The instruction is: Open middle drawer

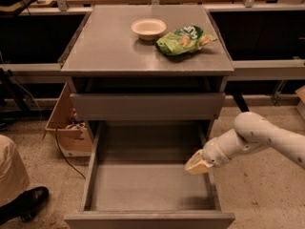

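We see the wide grey middle drawer (147,106) with a smooth, matt front, painted metal by the look. The crinkled green snack bag (185,38) shines like glossy plastic film, while the pale round bowl (148,28) looks dull. The cream gripper (198,165), at the right wall of the open grey middle drawer (147,219), looks like smooth plastic.

Grey cabinet top (109,51), white bowl (148,28) and green snack bag (185,38) on it; tool (198,165) at open middle drawer (147,219)'s right wall.

Hand (198,163) hangs just by the right wall of the pulled-out middle drawer (143,190). The drawer floor to its left is bare, so loads of room there. The top drawer (147,106) front juts out above it. A bowl (148,28) and chip bag (185,39) sit way up on the surface (105,46).
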### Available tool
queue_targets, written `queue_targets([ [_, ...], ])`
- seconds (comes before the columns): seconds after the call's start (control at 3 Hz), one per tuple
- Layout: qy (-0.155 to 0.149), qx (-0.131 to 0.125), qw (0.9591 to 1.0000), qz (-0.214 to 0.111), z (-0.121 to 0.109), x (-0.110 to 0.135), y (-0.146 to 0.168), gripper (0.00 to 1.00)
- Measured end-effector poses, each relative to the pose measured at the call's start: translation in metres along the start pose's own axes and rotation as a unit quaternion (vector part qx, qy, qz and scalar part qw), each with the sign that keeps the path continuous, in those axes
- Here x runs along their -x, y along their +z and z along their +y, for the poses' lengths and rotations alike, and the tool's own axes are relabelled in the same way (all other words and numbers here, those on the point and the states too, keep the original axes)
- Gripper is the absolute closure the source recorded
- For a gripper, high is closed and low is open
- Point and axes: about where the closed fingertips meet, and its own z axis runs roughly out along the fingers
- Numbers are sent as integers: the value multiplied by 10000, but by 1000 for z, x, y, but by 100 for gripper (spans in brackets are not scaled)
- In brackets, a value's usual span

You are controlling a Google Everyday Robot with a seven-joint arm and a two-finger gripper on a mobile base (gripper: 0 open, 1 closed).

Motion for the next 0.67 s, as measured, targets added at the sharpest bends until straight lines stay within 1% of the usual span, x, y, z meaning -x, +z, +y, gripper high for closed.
queue_targets([
  [0.33, -230, -431, 9987, 166, -9, 17, -57, 100],
  [0.67, -316, -620, 9975, 111, -21, 27, -85, 100],
])
